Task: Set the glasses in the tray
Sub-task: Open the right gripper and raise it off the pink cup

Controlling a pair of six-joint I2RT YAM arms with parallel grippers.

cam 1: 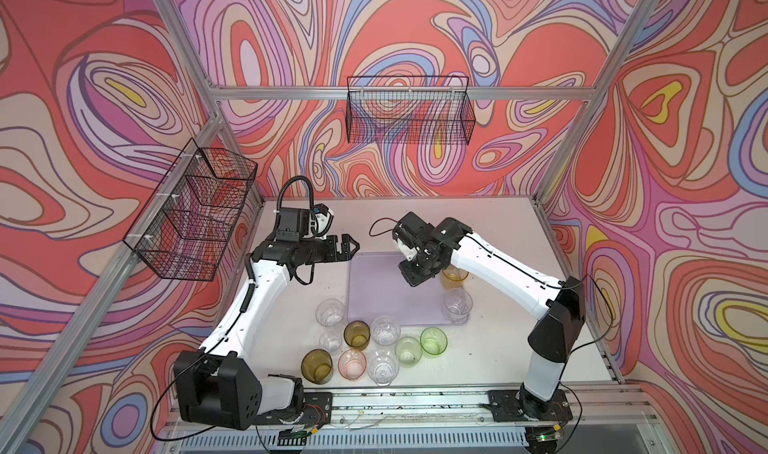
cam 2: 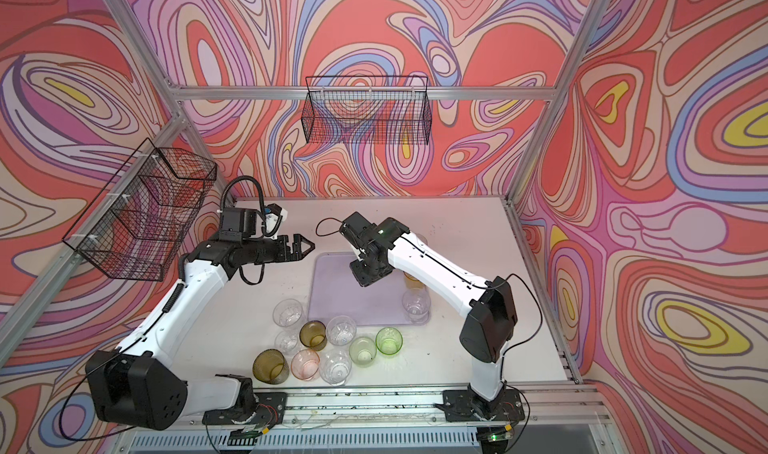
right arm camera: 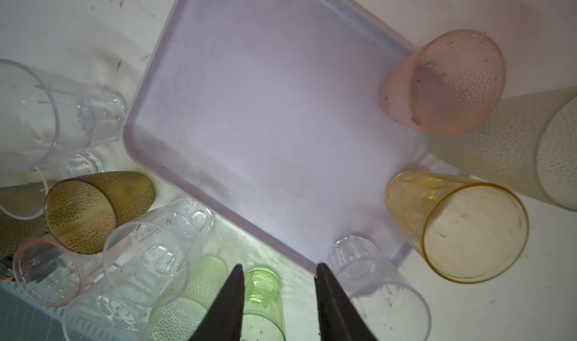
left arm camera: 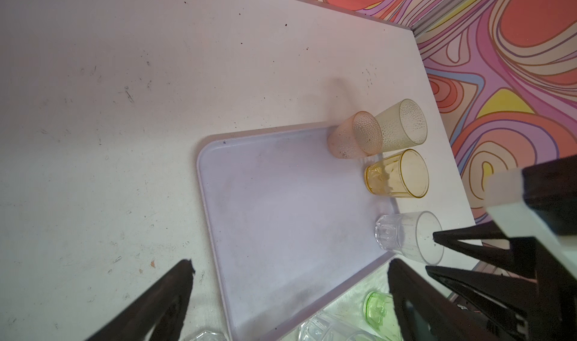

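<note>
The lilac tray (cam 1: 386,302) lies mid-table. At its right side stand a yellow glass (cam 1: 454,278) and a clear glass (cam 1: 457,306). The right wrist view adds a pink textured glass (right arm camera: 443,83) in a tray corner and a taller pale yellow-green glass (right arm camera: 512,149) just outside the rim. Several more glasses stand grouped on the table before the tray, among them an olive-brown one (cam 1: 356,334) and a bright green one (cam 1: 433,341). My right gripper (right arm camera: 278,270) hangs over the tray, jaws apart, holding nothing. My left gripper (cam 1: 351,246) hovers left of the tray, wide open and empty.
A black wire basket (cam 1: 195,215) hangs on the left wall and another wire basket (cam 1: 409,111) on the back wall. An aluminium rail (cam 1: 415,402) runs along the table's front edge, carrying both arm bases.
</note>
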